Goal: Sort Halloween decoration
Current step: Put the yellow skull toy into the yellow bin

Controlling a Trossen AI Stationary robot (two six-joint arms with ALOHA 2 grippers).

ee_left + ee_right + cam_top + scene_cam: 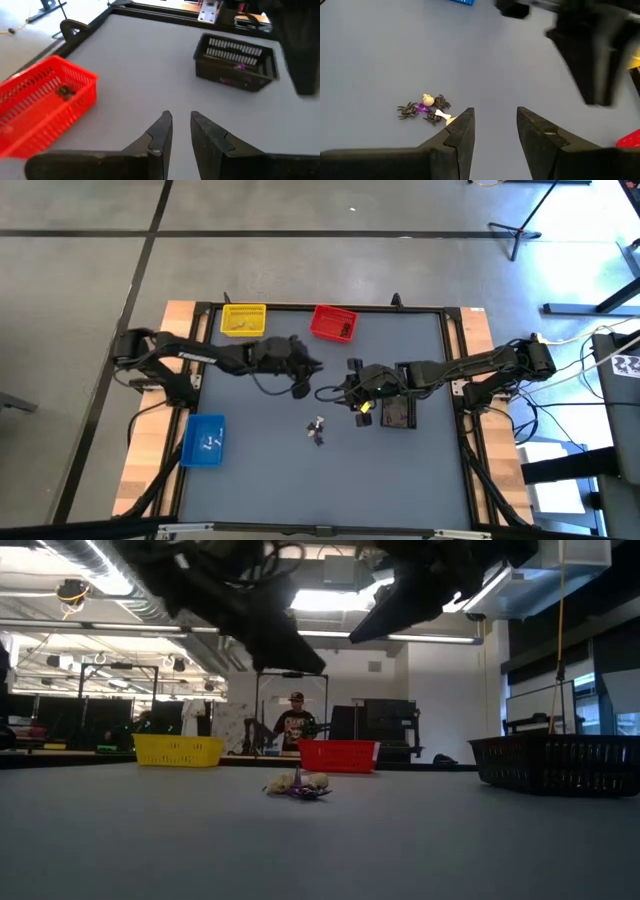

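Note:
The Halloween decoration is a small heap of tiny trinkets (317, 430) lying on the grey table near its middle: dark spiders, a purple piece, a pale skull and a white bone (426, 110). It also shows in the low view (297, 784). My left gripper (318, 366) hovers above the table between the red bin and the heap, fingers narrowly open and empty (181, 131). My right gripper (332, 392) hovers just right of and beyond the heap, open and empty (495, 131). Both are well above the tabletop.
A yellow bin (243, 320) and a red bin (333, 323) stand at the far edge. A blue bin (205, 440) stands near left and a black bin (397, 412) right of centre, under the right arm. A person (295, 722) stands in the room beyond.

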